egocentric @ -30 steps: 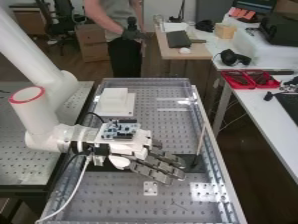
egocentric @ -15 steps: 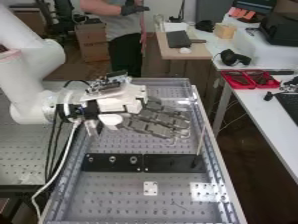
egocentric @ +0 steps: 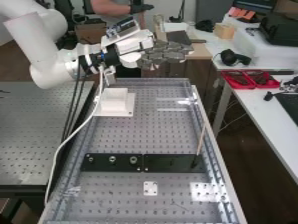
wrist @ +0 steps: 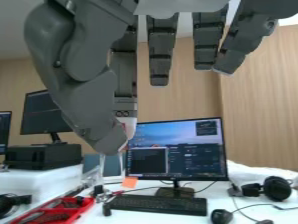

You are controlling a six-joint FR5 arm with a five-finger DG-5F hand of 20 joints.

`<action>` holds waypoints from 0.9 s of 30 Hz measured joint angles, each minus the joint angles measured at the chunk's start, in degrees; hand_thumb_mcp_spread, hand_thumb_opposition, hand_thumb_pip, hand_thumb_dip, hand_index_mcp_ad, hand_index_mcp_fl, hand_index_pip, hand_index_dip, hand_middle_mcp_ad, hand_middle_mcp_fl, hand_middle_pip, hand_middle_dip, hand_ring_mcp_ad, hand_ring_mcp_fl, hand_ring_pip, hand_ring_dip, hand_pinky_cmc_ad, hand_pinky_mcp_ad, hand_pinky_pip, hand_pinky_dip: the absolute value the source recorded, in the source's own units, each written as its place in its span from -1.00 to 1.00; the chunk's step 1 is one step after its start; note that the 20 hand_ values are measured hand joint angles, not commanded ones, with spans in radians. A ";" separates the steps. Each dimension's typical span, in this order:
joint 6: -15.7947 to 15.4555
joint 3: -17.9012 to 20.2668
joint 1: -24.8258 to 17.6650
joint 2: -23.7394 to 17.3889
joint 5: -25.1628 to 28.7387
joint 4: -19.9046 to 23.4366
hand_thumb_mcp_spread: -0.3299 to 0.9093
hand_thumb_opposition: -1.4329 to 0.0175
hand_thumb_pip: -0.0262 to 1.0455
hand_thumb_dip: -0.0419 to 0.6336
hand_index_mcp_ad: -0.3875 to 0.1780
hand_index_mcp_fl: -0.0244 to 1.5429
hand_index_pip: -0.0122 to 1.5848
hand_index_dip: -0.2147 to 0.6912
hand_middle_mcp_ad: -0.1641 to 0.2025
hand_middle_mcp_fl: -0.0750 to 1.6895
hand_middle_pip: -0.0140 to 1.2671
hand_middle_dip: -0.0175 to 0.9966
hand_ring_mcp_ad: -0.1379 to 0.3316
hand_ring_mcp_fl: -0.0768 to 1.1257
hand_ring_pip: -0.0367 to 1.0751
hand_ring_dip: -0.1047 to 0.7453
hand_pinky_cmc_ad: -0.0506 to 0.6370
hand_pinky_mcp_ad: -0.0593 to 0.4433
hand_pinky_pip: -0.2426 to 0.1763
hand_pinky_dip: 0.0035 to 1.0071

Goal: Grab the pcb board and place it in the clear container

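1. The hand is pinched: its index finger bends to the thumb, with their tips together. I see nothing grasped; the pale patch by the thumb I take for background.

2. I cannot tell for certain which thing is the pcb board. An electronics board rides on top of the wrist, behind the fingers, and looks like part of the rig. A small pale plate lies flat on the perforated bench, toward its near end and between the side edges. Either naming would be a guess.

3. In the high view the hand appears past the bench's far edge, high up; whether it hangs over that edge or beyond it is unclear. The pale plate is well apart, down toward the near end.

4. The fingers point toward the bench's right side, roughly along the black strip that lies crosswise. If the plate is the target, the next move likely calls for a long retreat and descent, then fingertips turned down.

5. Which clear container is meant, I cannot tell either.
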State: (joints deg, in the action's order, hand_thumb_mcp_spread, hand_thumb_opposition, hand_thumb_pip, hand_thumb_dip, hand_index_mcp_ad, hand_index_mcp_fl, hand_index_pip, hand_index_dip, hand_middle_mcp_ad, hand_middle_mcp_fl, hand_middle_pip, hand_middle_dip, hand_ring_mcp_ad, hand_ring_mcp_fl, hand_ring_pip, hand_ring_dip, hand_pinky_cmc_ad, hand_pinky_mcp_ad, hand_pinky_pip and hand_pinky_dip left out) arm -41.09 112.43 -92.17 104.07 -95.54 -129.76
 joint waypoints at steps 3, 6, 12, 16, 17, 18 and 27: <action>1.00 -0.98 -1.61 2.07 -0.28 0.29 0.30 -0.34 0.28 -0.05 -0.04 -0.30 0.88 -0.56 0.21 -0.59 -0.79 -0.66 0.61 -0.65 -0.76 -0.71 0.14 0.06 0.10 -0.59; 1.75 -2.07 -3.03 4.49 -0.31 0.42 0.30 -0.34 0.28 -0.05 -0.04 -0.30 0.88 -0.56 0.20 -0.59 -0.79 -0.66 0.61 -0.65 -0.76 -0.71 0.14 0.08 0.10 -0.60; 2.66 -4.10 -5.08 9.17 1.46 0.40 0.32 -0.33 0.23 -0.05 -0.06 -0.29 0.88 -0.56 0.23 -0.59 -0.79 -0.66 0.61 -0.65 -0.76 -0.71 0.14 0.06 0.10 -0.60; 3.20 -5.51 -6.42 12.16 3.39 -0.50 0.37 -0.33 0.18 -0.05 -0.04 -0.29 0.88 -0.56 0.22 -0.59 -0.79 -0.66 0.61 -0.65 -0.76 -0.71 0.14 0.06 0.10 -0.60; 3.28 -5.67 -6.58 12.47 3.59 -0.65 0.37 -0.33 0.18 -0.05 -0.06 -0.29 0.88 -0.56 0.22 -0.59 -0.79 -0.66 0.61 -0.65 -0.76 -0.71 0.14 0.06 0.10 -0.60; 3.47 -6.01 -6.93 13.17 4.02 -0.95 0.37 -0.33 0.18 -0.05 -0.06 -0.29 0.88 -0.56 0.22 -0.59 -0.79 -0.66 0.61 -0.65 -0.76 -0.71 0.14 0.06 0.10 -0.60; 4.00 -7.84 -8.82 16.75 6.08 -3.73 0.37 -0.33 0.18 -0.05 -0.06 -0.29 0.88 -0.55 0.22 -0.59 -0.79 -0.66 0.61 -0.65 -0.76 -0.70 0.14 0.06 0.10 -0.60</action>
State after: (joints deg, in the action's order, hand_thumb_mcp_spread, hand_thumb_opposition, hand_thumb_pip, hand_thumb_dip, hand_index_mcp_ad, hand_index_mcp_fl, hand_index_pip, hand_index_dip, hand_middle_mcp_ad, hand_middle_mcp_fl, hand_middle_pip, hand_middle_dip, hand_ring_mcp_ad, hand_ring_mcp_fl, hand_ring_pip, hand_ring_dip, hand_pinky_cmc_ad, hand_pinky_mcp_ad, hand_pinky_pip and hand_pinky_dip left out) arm -37.09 104.59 -101.00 120.81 -89.47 -133.49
